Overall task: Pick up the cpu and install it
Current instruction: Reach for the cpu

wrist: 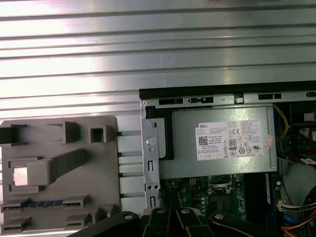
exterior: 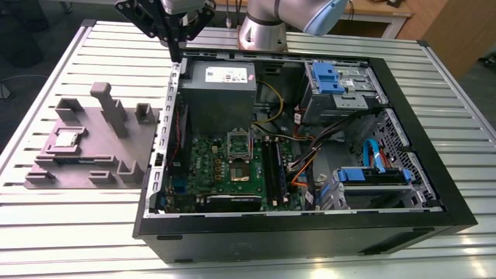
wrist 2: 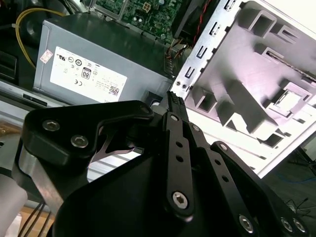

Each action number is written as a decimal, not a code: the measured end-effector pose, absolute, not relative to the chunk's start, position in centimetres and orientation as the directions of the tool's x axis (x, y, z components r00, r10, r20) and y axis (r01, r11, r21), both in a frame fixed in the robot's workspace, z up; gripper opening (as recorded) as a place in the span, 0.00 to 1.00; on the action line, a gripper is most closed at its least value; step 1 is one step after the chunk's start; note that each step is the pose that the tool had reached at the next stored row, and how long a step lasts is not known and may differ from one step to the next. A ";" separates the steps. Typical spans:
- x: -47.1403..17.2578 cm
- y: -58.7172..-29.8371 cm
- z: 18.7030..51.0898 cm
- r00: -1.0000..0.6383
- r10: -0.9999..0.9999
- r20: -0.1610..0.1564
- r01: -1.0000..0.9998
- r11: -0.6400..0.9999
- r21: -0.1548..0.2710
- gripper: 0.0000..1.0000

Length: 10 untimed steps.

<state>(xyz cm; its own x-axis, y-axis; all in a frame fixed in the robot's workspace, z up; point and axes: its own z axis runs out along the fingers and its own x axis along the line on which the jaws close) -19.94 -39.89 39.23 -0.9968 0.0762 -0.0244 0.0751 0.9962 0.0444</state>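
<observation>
A grey moulded fixture tray (exterior: 101,148) holds the small square silver-topped cpu (exterior: 66,138) in a shallow recess, well apart from the gripper. On the exterior view's right of it, an open black computer case (exterior: 310,235) contains a green motherboard (exterior: 209,168) and a grey power supply box with a white label (exterior: 217,99). The black gripper (exterior: 176,57) hangs with its fingers together and empty, above the case wall nearest the tray. The bare slatted metal table (exterior: 46,232) surrounds the tray.

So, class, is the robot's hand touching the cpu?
Apart. The exterior view shows the hand beside the computer case, the cpu away on the grey fixture.
</observation>
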 end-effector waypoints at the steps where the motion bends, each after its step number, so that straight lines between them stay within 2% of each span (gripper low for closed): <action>1: -20.0 -39.9 39.2 -0.997 0.076 -0.024 0.075 0.996 0.044 0.10; 10: -20.3 -39.9 39.2 -0.997 0.076 -0.024 0.075 0.996 0.044 0.10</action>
